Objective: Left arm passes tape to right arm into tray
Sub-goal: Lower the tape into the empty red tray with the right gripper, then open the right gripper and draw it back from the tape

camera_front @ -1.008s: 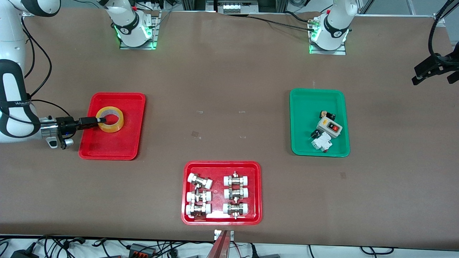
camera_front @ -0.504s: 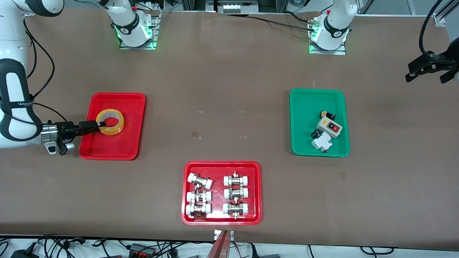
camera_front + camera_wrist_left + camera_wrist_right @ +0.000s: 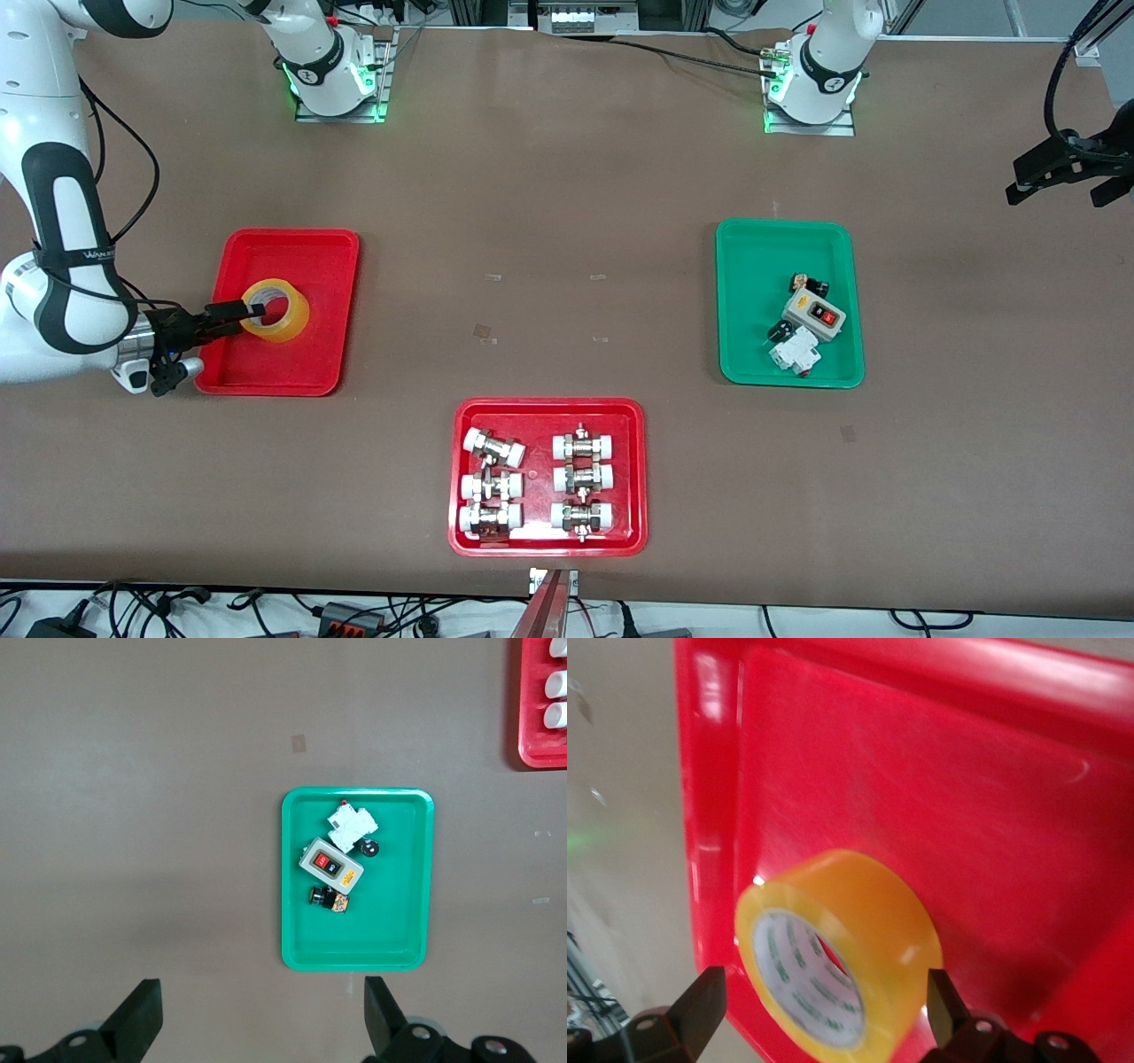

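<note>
The yellow tape [image 3: 285,324] sits in the plain red tray [image 3: 292,237] at the right arm's end of the table. In the right wrist view the tape [image 3: 864,904] lies between the spread fingers of the right gripper [image 3: 824,988], with a gap showing at one finger, over the tray's floor [image 3: 966,815]. That gripper is open. My left gripper [image 3: 1063,168] is open and empty, up high over the left arm's end of the table; it also shows in the left wrist view [image 3: 263,992].
A green tray [image 3: 735,232] with a grey switch box [image 3: 813,312] and small parts lies toward the left arm's end; it also shows in the left wrist view [image 3: 292,939]. A red tray [image 3: 549,406] of several white-capped fittings lies nearest the front camera.
The right arm's wrist has swung, and the tape has shifted slightly nearer the front camera in the tray. The left gripper has barely moved.
</note>
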### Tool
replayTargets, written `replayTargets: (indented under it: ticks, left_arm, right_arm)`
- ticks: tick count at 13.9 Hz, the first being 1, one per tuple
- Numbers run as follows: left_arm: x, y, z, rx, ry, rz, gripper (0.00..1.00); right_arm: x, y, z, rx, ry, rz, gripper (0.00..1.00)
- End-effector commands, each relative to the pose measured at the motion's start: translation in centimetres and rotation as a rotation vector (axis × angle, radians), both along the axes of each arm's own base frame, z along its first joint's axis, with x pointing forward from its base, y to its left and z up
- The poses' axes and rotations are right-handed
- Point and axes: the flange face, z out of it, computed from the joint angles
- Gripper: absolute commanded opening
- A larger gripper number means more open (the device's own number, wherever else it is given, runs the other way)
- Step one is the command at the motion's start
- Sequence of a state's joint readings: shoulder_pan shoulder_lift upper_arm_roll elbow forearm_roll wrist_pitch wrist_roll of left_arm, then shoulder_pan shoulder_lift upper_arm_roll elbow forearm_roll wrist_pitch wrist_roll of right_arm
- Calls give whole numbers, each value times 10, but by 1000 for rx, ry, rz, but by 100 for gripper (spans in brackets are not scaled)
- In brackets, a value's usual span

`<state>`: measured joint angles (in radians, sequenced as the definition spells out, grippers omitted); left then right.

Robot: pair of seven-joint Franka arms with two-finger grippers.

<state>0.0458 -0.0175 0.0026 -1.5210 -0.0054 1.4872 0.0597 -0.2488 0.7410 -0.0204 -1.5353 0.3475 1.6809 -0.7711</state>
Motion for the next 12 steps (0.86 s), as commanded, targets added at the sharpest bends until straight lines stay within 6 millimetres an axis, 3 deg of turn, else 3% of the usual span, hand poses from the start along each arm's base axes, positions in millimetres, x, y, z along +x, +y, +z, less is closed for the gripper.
replayTargets:
  ticks: [1,2,4,6,10,12]
  left_arm:
    - [0,2,4,-7,-1,-15,100]
    - [0,6,4,-13,-2,-11,100]
    - [0,16,3,-17,1,8,100]
    - [0,18,2,-18,1,11,100]
    - [1,14,2,-39,-3,8,100]
    - [1,15,0,-41,0,11,100]
  right_arm:
    - [6,5,19,-41,-39,59,100]
    - [12,14,34,-66,-70,86,100]
    - [24,44,82,-142,-142,166,100]
    - [31,56,115,-197,-193,163,100]
    - [48,57,162,-291,-231,-33,100]
    - [58,75,184,-351,-208,-164,100]
